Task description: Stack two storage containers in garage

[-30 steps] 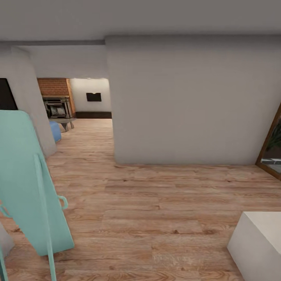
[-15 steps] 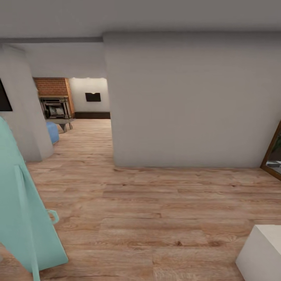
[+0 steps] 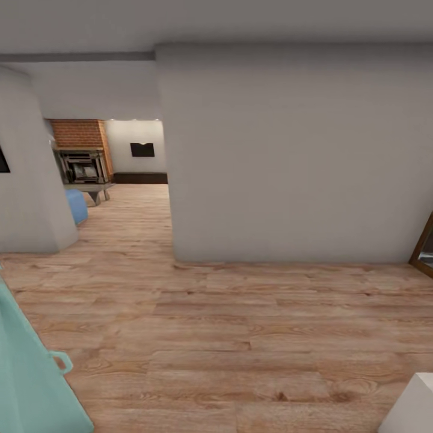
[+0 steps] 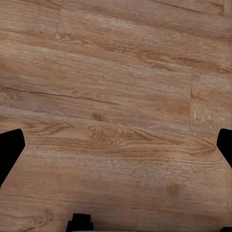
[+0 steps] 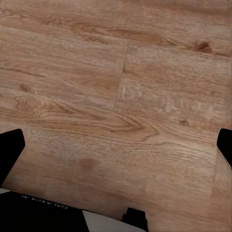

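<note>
We are in transit over light wood plank floor (image 3: 240, 337), heading for the living room opening (image 3: 120, 174) at eleven o'clock. Both pincers stand apart, empty. One blue container sighted; next, pass the grey wall (image 3: 288, 156).

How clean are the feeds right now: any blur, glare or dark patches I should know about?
Head view: soft, even light, no glare; the far room with the brick fireplace is slightly blurred, the wood floor reads clearly. Left wrist view: sharp floor grain, dark fingertips at the edges. Right wrist view: same, with a faint darker patch on the planks.
</note>
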